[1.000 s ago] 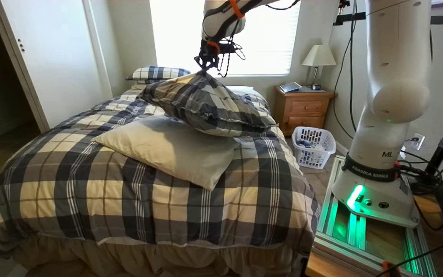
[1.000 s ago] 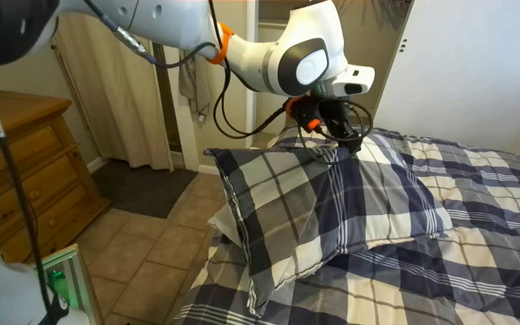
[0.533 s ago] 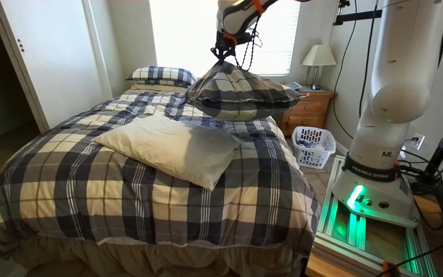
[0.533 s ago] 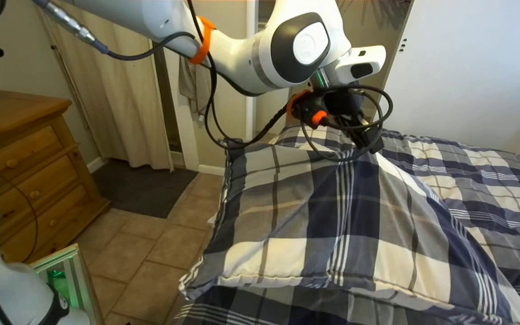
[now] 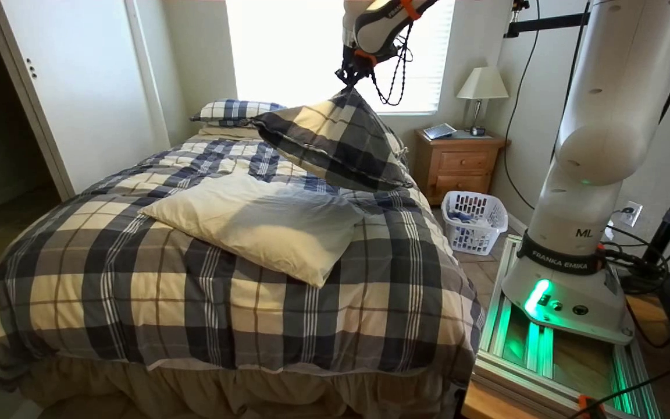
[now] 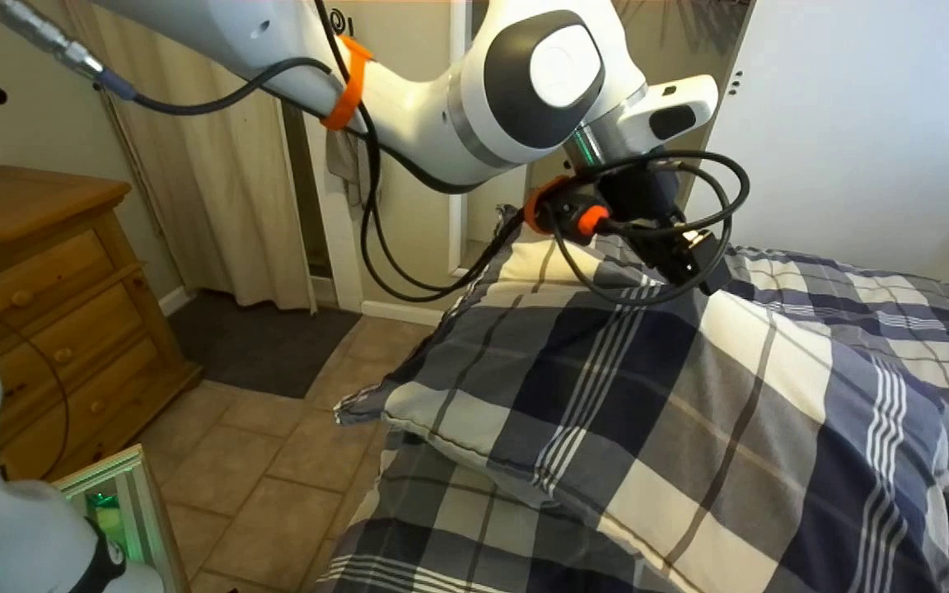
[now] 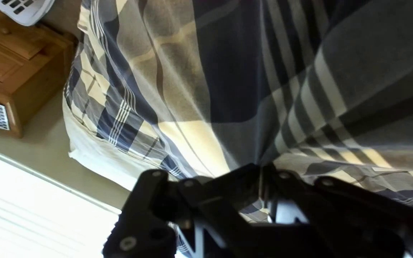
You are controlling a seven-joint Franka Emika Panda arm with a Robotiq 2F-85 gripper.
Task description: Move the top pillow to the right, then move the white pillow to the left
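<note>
The top pillow, navy, grey and white plaid, hangs tilted from my gripper; it shows in both exterior views (image 5: 341, 139) (image 6: 647, 395) and fills much of the wrist view (image 7: 235, 71). My gripper (image 5: 350, 85) is shut on a pinched fold near the pillow's middle; the fingers also show in an exterior view (image 6: 712, 280) and in the wrist view (image 7: 260, 170). The white pillow (image 5: 259, 227), plain cream and wrinkled, lies flat mid-bed, below and in front of the plaid pillow in that exterior view. In the remaining exterior view the plaid pillow hides it.
The plaid bedspread (image 5: 242, 314) covers the bed. Another plaid pillow (image 5: 236, 110) lies at the bed's head. A wooden nightstand (image 5: 463, 166) with a lamp (image 5: 482, 87) and a white laundry basket (image 5: 474, 224) stand beside the bed. A wooden dresser (image 6: 54, 313) is near the arm.
My gripper has carried the top pillow up, rightward and away over the bed in an exterior view, off the white pillow. The pillow has swung and turned. The white pillow has not moved.
</note>
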